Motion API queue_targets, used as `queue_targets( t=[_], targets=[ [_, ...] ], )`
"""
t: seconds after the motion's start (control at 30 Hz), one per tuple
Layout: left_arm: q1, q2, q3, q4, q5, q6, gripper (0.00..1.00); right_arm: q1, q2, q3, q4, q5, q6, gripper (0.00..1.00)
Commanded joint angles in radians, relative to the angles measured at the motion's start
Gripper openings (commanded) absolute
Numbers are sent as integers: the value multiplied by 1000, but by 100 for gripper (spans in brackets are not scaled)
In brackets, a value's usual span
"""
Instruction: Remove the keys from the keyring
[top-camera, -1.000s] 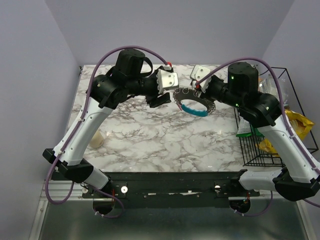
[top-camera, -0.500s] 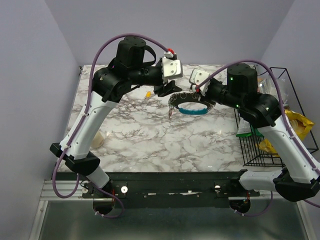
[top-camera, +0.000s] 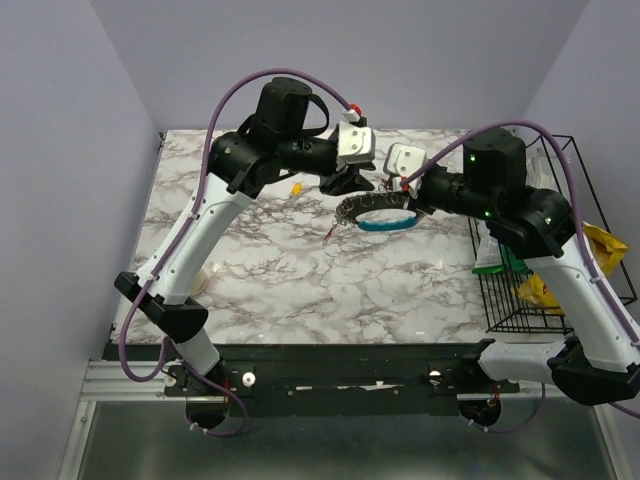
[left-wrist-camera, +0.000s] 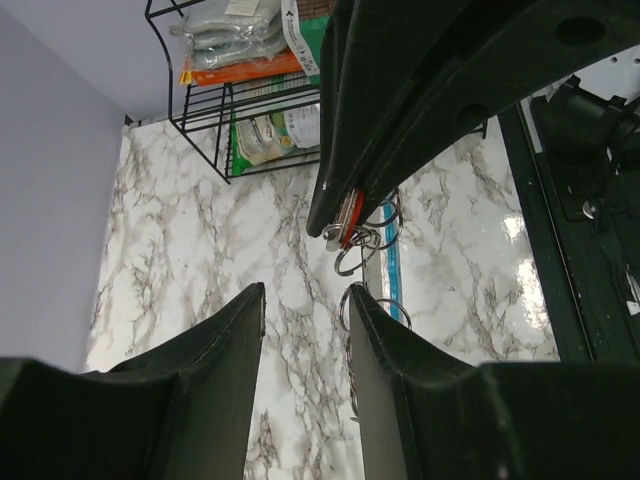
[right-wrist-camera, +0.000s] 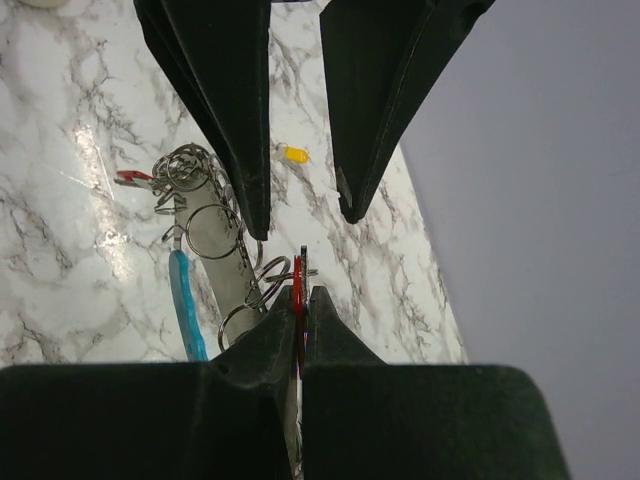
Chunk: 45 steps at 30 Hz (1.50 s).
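Note:
The keyring (top-camera: 381, 226), a grey and blue loop, hangs well above the marble between the two grippers. In the right wrist view its grey band (right-wrist-camera: 214, 236) carries several small wire rings. My right gripper (right-wrist-camera: 303, 292) is shut on a red key (right-wrist-camera: 298, 276) joined to those rings; it also shows in the left wrist view (left-wrist-camera: 346, 214). My left gripper (left-wrist-camera: 305, 290) is open and empty, its fingers (right-wrist-camera: 232, 120) pointing nearly sideways just behind the ring. Another red key (right-wrist-camera: 130, 178) dangles at the ring's left end (top-camera: 331, 235). A yellow key (top-camera: 296, 187) lies loose on the table.
A black wire basket (top-camera: 560, 250) with snack packets stands at the table's right edge. A cream round object (top-camera: 195, 280) sits near the left front. The purple walls close in at the back and sides.
My left gripper has swung right and farther back, close to the right gripper. The keyring has shifted slightly with the right gripper. The yellow key on the table has come into view.

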Motion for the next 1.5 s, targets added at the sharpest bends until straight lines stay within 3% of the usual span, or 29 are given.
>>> queue_targets(
  t=[0.0, 0.27, 0.63, 0.83, 0.97, 1.23, 1.47],
  targets=[
    [0, 9, 3, 59, 78, -52, 47, -4, -21, 35, 9, -20, -11, 1],
    [-15, 30, 5, 60, 87, -73, 48, -4, -24, 31, 16, -11, -12, 1],
    [-37, 30, -30, 65, 109, -101, 42, -4, -29, 15, 48, 35, -6, 1],
    [-40, 32, -38, 75, 113, -110, 32, -4, -34, 6, 55, 48, -8, 1],
    [-41, 35, -32, 82, 117, -121, 17, -4, -35, -3, 63, 63, -11, 1],
    [-43, 38, -35, 94, 95, -150, 1, -4, -49, -24, 75, 116, -26, 1],
    [-40, -2, -61, 151, -31, -224, 0, -4, -76, -93, 106, 297, -107, 1]
  ],
)
